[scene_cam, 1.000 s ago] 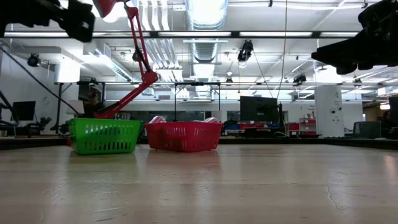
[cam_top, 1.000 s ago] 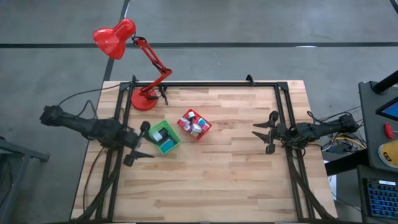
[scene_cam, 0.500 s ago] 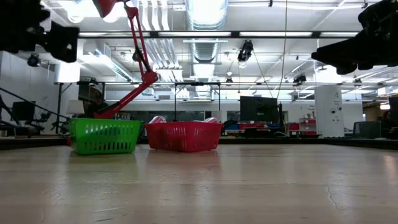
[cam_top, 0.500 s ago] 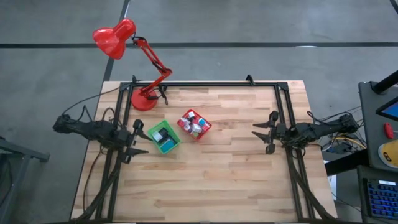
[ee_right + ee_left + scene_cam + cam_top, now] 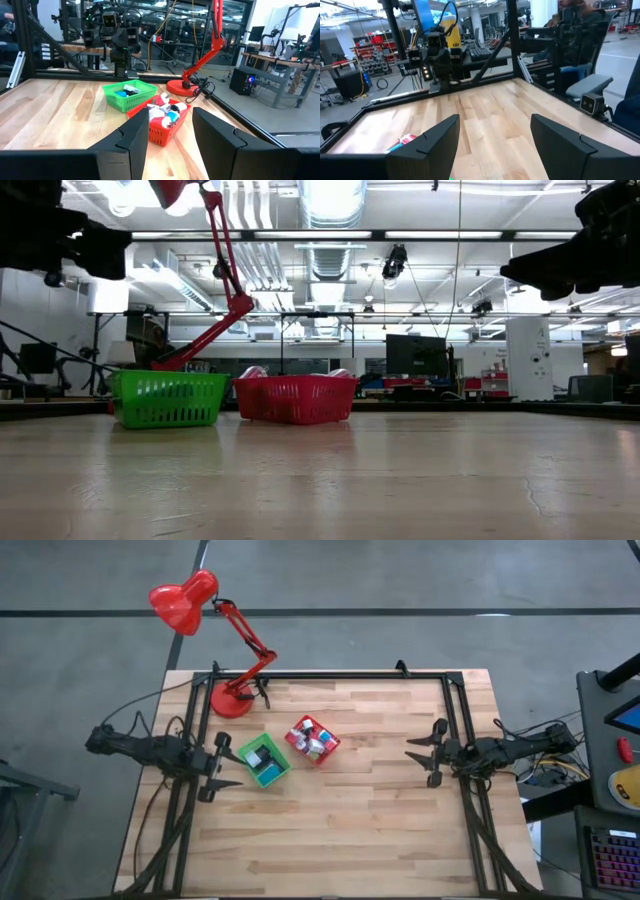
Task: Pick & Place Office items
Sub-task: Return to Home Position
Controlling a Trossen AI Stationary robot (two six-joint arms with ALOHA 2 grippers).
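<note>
Over the desk: my left claw (image 5: 224, 762) and right claw (image 5: 424, 753) hang part open and empty near opposite side edges.
Office items (image 5: 260, 756): all in the green bin (image 5: 274, 778) and red bin (image 5: 330, 754), left of centre.
Desk level: bins side by side on bare wood; workshop beyond.
Right wrist: pieces look small, light and hard; I'd pinch their flat sides.

green bin (image 5: 264, 760): no text readable
red bin (image 5: 312, 740): no text readable
office items (image 5: 165, 111): print too small to read
lamp (image 5: 183, 600): no brand legible
screen (image 5: 415, 355): nothing legible
</note>
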